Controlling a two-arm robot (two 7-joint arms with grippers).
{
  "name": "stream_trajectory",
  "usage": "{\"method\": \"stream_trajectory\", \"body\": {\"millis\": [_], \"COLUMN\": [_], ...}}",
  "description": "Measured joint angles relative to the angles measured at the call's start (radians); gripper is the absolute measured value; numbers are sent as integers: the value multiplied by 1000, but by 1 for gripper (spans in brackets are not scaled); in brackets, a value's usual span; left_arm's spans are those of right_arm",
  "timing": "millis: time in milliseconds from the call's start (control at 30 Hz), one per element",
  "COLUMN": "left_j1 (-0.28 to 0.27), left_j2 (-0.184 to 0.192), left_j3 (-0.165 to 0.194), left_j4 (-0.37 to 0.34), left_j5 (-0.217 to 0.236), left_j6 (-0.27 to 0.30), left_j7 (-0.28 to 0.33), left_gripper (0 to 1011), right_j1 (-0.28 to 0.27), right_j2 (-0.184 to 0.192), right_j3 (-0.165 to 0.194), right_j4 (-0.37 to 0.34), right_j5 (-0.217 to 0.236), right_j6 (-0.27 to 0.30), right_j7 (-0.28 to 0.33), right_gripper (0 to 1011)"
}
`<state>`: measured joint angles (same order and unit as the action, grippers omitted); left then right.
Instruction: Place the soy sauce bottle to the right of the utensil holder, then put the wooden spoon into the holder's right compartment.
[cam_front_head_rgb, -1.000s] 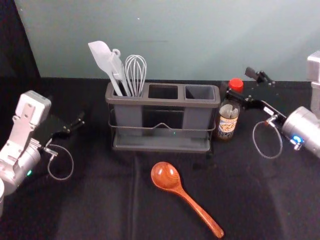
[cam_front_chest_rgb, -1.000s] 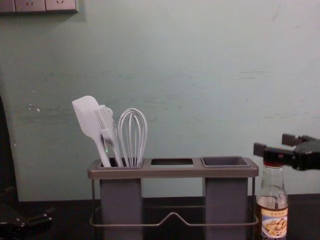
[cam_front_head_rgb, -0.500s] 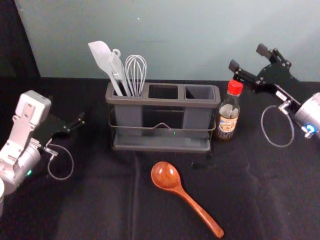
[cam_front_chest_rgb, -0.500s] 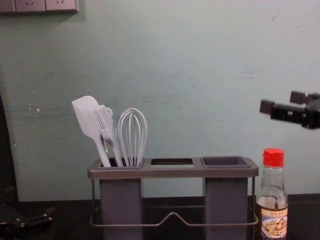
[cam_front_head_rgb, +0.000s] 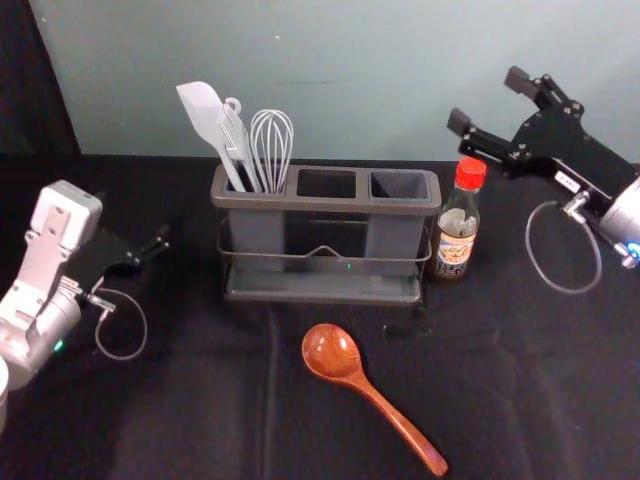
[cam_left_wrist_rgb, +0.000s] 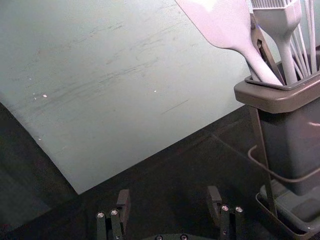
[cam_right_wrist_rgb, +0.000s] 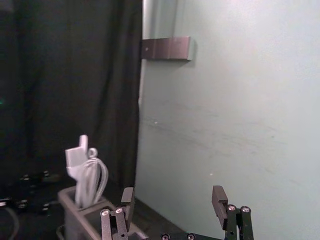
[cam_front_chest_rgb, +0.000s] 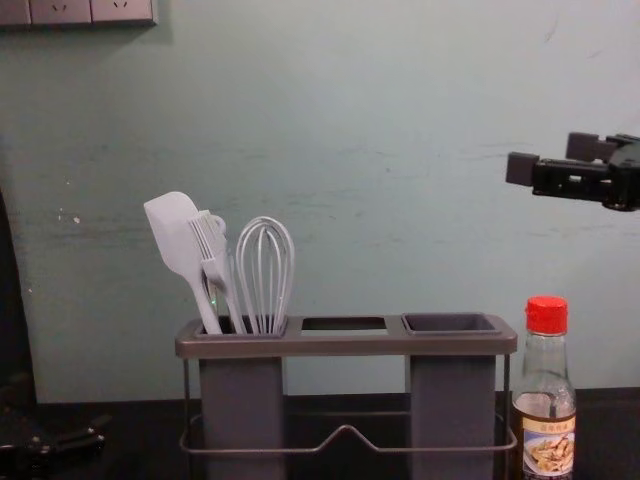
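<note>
Head view: the right gripper (cam_front_head_rgb: 487, 100), spread, had risen upper right, clear of the soy sauce bottle (cam_front_head_rgb: 456, 240); the wooden spoon (cam_front_head_rgb: 362, 382), lower centre, seemed next. Left gripper (cam_left_wrist_rgb: 168, 197) gaped, far left.

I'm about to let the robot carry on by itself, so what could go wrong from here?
The right gripper, open and just above the soy sauce bottle, might knock it if it dips on its way to the wooden spoon. The spoon lies flat on the table, so its handle could be awkward to grasp.
</note>
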<state>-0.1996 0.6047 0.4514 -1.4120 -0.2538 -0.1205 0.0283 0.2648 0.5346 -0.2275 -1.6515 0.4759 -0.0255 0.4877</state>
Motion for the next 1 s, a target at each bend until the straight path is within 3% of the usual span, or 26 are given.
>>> {"method": "stream_trajectory", "body": {"millis": [200,367,533,633,733,800,833,933,1000], "left_j1": [0,0,0,0,0,0,0,0,0], "left_j2": [0,0,0,0,0,0,0,0,0], "left_j3": [0,0,0,0,0,0,0,0,0], "left_j4": [0,0,0,0,0,0,0,0,0], "left_j5": [0,0,0,0,0,0,0,0,0], "left_j6": [0,0,0,0,0,0,0,0,0], "left_j7": [0,0,0,0,0,0,0,0,0], "left_gripper": [1005,1005,1005,1005,1005,1005,1005,1005,1005], "right_j1": [-17,-25,-8,26,49,79,79,107,113], "right_j2": [32,57,66,61,50,28,28,-10,-22], "right_j3": [-22,-80,-143,-206,-238,-273,-273,-302,-312], "right_j4": [-79,-142,-169,-184,-186,-179,-179,-152,-142], "right_j5": [12,21,-2,-22,-29,-36,-36,-36,-37], "right_j6": [69,168,260,386,468,578,578,689,716], "right_j7": [0,0,-24,-50,-70,-98,-98,-125,-134], "right_gripper": [1002,1002,1003,1002,1002,1002,1002,1003,1002]}}
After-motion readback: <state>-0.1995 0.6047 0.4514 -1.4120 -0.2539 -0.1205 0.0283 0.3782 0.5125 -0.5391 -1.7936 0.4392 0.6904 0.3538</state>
